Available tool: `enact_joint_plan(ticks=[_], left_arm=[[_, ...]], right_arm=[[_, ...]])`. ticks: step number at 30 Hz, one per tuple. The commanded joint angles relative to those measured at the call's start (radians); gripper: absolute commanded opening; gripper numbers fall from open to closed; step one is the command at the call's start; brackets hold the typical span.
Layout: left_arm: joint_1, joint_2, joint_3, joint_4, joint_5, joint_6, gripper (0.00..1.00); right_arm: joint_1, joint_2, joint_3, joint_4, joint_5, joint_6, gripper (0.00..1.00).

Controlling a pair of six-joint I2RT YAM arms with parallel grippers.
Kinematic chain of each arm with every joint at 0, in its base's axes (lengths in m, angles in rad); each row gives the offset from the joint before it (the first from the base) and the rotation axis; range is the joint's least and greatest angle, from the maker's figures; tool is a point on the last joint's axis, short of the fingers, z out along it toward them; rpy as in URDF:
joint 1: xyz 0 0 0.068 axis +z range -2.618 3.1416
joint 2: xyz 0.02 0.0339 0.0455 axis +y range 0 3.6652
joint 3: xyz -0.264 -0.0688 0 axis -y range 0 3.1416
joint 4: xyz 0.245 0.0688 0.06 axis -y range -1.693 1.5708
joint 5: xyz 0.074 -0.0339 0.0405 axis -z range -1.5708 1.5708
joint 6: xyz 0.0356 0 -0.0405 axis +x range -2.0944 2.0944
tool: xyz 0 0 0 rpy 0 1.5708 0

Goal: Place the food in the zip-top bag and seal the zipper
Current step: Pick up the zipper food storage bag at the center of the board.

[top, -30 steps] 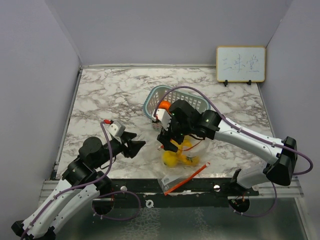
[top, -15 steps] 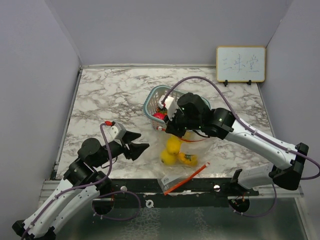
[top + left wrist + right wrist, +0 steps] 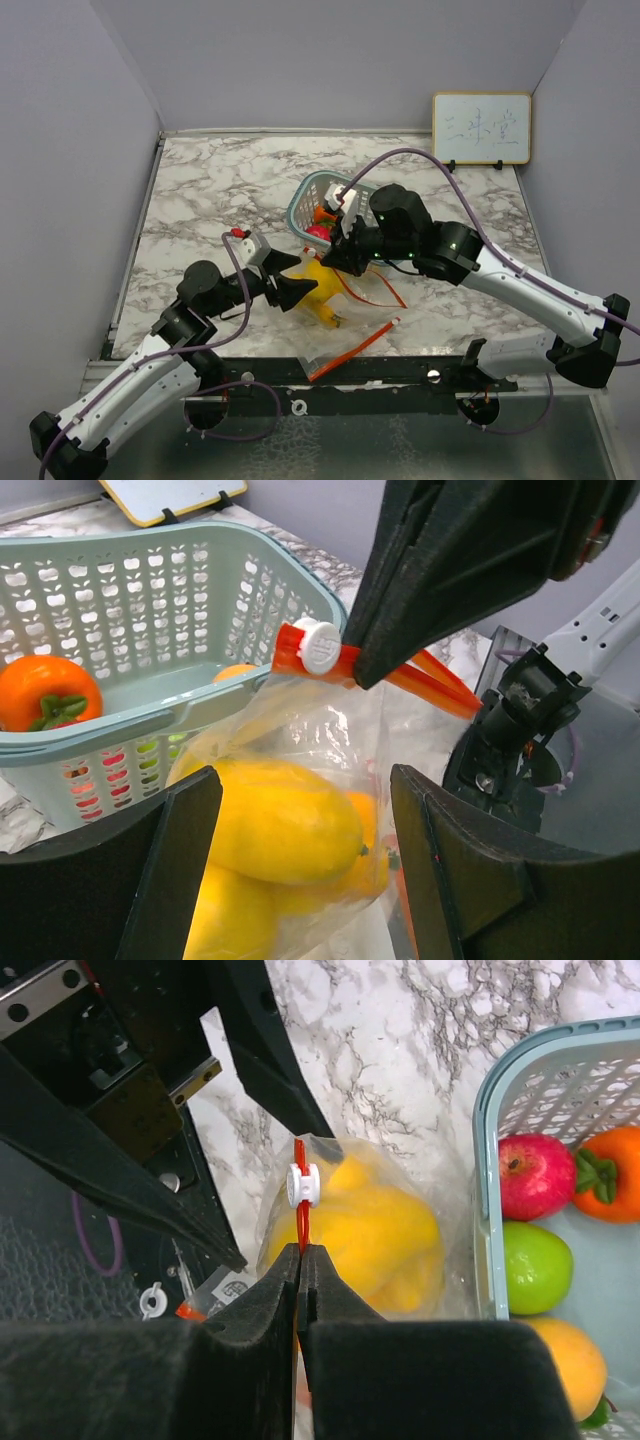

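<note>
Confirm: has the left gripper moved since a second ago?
Yes. The left gripper has shifted right, toward the teal basket, its open jaws now at the zip-top bag.

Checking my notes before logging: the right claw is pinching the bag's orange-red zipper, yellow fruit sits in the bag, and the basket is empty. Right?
Not quite: the basket is not empty. The right wrist view shows a red apple, a green fruit and an orange fruit inside it. The rest holds.
</note>
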Motion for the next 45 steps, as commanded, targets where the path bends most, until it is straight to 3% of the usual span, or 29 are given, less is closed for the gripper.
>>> enact_joint_plan(ticks=[1,15,26,30,34,37,38,43,44,45], left_arm=[[-0.001,0.016,0.007,0.088,0.014,0.007,0.71],[-0.001,-0.086,0.024,0.019,0.182,0.203,0.74],[-0.001,0.015,0.017,0.111,0.228,0.225,0.73],[-0.002,0.03,0.015,0.124,0.221,0.207,0.64],[-0.001,0.027,-0.008,0.168,0.2,0.184,0.47],[-0.002,0.035,-0.012,0.18,0.177,0.173,0.07],[-0.002,0.036,-0.012,0.179,0.158,0.169,0.0],[-0.002,0.033,0.008,0.123,0.131,0.184,0.0],[-0.002,0.033,0.017,0.101,0.128,0.186,0.0],[-0.001,0.033,0.026,0.078,0.122,0.187,0.0]], right_arm=[[0.006,-0.035,-0.019,0.054,-0.07,0.0,0.02],[0.006,-0.073,-0.072,0.061,-0.161,-0.048,0.02],[0.006,-0.08,-0.092,0.073,-0.22,-0.072,0.02],[0.006,-0.078,-0.094,0.074,-0.233,-0.076,0.02],[0.006,-0.076,-0.098,0.073,-0.238,-0.079,0.02],[0.006,-0.075,-0.096,0.072,-0.241,-0.081,0.02],[0.006,-0.076,-0.095,0.072,-0.239,-0.081,0.02],[0.006,-0.087,-0.091,0.071,-0.182,-0.076,0.02],[0.006,-0.092,-0.088,0.074,-0.164,-0.076,0.07],[0.006,-0.098,-0.084,0.077,-0.147,-0.076,0.19]])
